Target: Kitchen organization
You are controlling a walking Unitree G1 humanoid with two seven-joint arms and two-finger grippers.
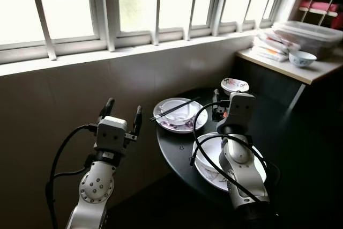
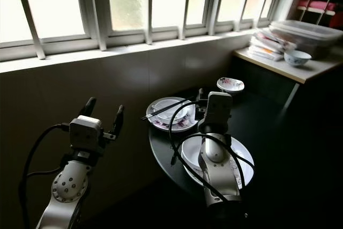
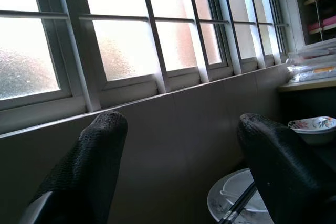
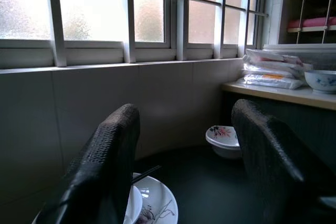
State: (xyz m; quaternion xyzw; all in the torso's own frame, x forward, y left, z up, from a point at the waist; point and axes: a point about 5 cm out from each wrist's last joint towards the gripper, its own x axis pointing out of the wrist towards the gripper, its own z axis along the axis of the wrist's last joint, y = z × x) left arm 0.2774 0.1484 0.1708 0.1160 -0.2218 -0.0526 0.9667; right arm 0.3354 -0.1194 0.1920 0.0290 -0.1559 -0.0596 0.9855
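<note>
White floral plate [image 1: 177, 116] with black chopsticks [image 1: 174, 109]; both grippers' jaws apart, empty.

On the round table [image 1: 177, 148], chopsticks [image 1: 174, 109] lie across a plate [image 1: 179, 116], with a bowl [image 1: 235, 85] behind right.

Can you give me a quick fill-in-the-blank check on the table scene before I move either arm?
1. The chopsticks lie across the plate nearest the ____.
2. The blue-patterned bowl stands on the light ____, beside the stacked packets.
3. The fingers of the left gripper are spread ____, with nothing between them.
4. The right gripper is above the round ____ table.

Missing words: window; counter; open; black
</note>
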